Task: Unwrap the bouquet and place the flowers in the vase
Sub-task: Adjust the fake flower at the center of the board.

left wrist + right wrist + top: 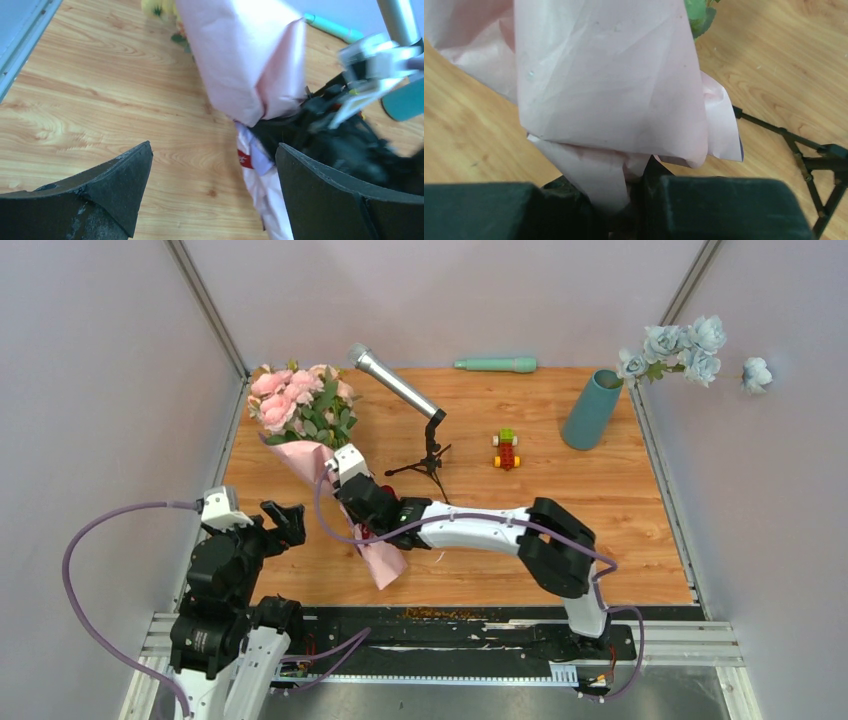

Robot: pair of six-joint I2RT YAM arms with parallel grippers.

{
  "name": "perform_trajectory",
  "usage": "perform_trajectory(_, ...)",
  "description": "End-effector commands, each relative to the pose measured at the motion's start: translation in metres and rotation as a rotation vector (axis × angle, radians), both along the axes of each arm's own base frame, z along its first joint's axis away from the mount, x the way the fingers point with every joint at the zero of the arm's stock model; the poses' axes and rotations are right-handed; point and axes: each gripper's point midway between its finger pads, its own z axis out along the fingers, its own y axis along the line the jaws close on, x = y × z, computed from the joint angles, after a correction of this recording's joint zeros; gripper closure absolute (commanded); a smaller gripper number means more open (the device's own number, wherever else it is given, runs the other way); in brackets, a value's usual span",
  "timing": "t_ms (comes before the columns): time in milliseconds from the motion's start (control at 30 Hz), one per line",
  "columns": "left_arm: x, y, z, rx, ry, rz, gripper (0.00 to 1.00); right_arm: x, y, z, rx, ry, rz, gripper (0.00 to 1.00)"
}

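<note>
Right gripper (631, 197) pinches the bouquet (308, 445), left gripper (214, 152) spread wide; red label (243, 159) illegible.

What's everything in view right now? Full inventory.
bouquet: 1, pink roses in pink paper wrap, table left
vase: 1, teal, far right
blue flowers: several, pale blue, by vase mouth
microphone on tripod stand: 1, silver and black, centre back
rod: 1, mint green, far edge
toy car: 1, green-red-yellow, right of stand
table: 1, wood, under everything
left fingers: 2, black, open, left of bouquet
right fingers: 2, black, shut on bouquet wrap
</note>
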Motion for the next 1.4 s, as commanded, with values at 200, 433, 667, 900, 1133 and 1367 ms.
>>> perform_trajectory(200,-0.016,0.019,0.011,-0.022,-0.047,0.106,0.00,0.023,0.025,-0.010,-0.080,-0.115,-0.195,1.00)
perform_trajectory(433,-0.021,0.019,0.005,-0.075,-0.046,0.121,0.00,0.022,0.040,-0.042,-0.143,-0.106,-0.170,1.00)
perform_trajectory(667,-0.031,0.013,0.035,-0.142,-0.108,0.098,0.00,0.006,0.058,-0.013,-0.028,-0.081,-0.037,0.55)
perform_trajectory(900,-0.034,0.007,0.053,-0.140,-0.110,0.057,0.00,-0.011,0.049,0.051,0.105,-0.104,0.043,0.33)
perform_trajectory(1133,-0.016,-0.014,0.035,-0.134,-0.009,-0.041,0.00,-0.036,0.010,0.078,0.148,-0.085,0.104,0.22)
perform_trajectory(1367,0.008,-0.039,-0.009,-0.229,0.075,-0.113,0.00,-0.047,-0.039,0.040,0.162,0.093,0.155,0.15)
